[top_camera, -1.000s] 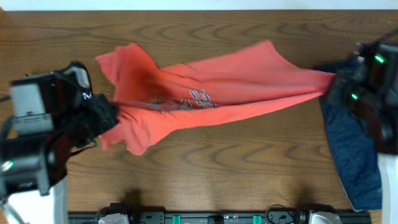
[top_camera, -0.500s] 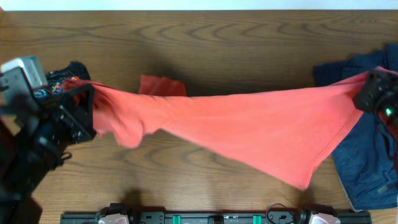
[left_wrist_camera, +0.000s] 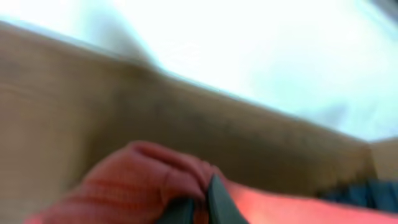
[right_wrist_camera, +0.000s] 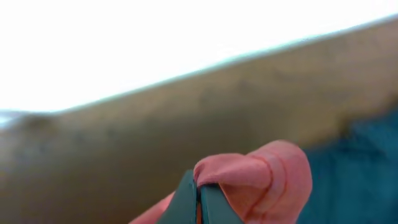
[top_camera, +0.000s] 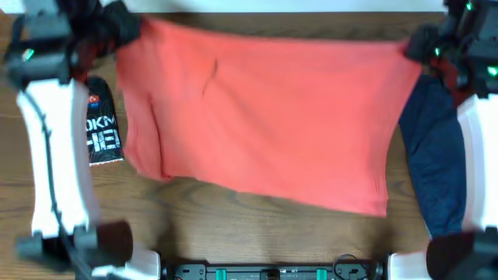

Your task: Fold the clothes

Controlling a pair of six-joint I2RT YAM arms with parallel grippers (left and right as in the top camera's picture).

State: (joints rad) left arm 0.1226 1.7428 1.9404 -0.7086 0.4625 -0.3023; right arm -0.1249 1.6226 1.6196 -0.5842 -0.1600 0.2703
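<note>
Coral T-shirt (top_camera: 272, 117) now spread; black shirt (top_camera: 103, 136) reads "OKM".

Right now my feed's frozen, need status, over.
Left gripper, right gripper shut on T-shirt corners. Stretched wide between them, plain side up. Navy garment, black shirt at its edges.

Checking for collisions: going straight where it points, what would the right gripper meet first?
The right gripper meets the red shirt pinched in its jaws; beyond, likely the wooden table, depth unclear.
</note>
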